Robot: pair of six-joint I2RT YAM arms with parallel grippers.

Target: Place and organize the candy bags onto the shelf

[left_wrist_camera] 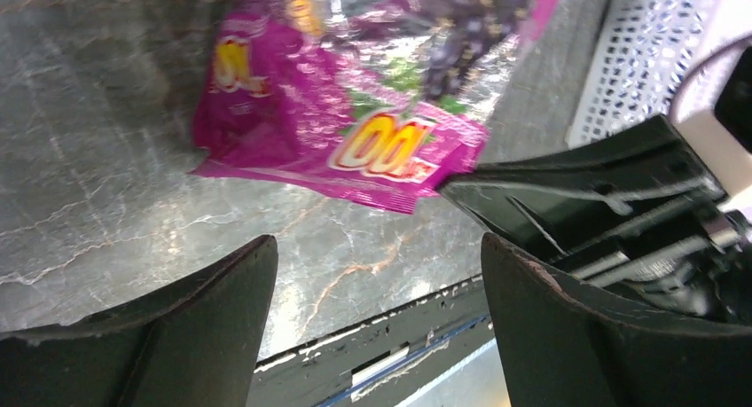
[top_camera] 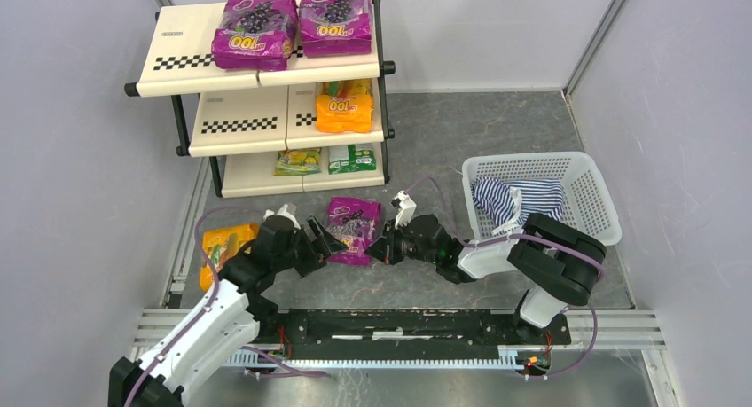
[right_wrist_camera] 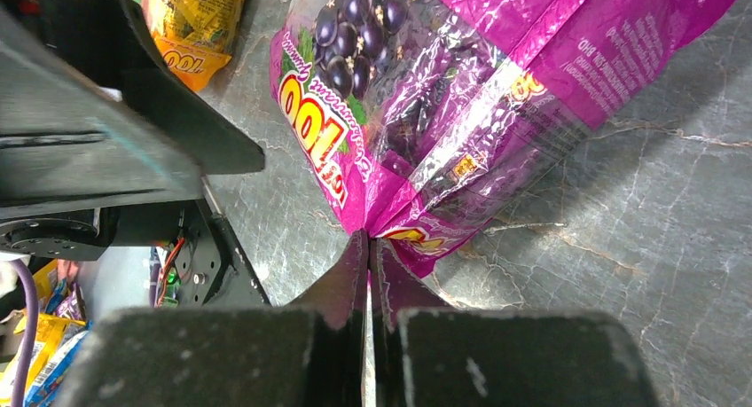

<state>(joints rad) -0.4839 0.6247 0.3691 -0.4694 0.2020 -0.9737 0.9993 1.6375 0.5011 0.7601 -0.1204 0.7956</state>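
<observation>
The right fingers point(right_wrist_camera: 341, 287) are pinched together on a corner of the purple candy bag point(top_camera: 352, 230), which lies in front of the shelf point(top_camera: 177, 48) with its long axis toward it. The left fingers point(left_wrist_camera: 213, 309) stand apart at the bag's opposite side, facing it.

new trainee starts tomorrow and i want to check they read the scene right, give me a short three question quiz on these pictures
1. True or false: the left gripper is clamped on the glossy purple grape-print candy bag between the two arms.
2. What lies in the white plastic mesh basket? A an orange pouch; B a blue-white striped cloth; C a green pouch.
3. How many purple bags lie on the top tier of the cream three-tier shelf?
Key: 1 false, it stands open; the right gripper pinches that bag's edge. 2 B. 3 two.
</observation>
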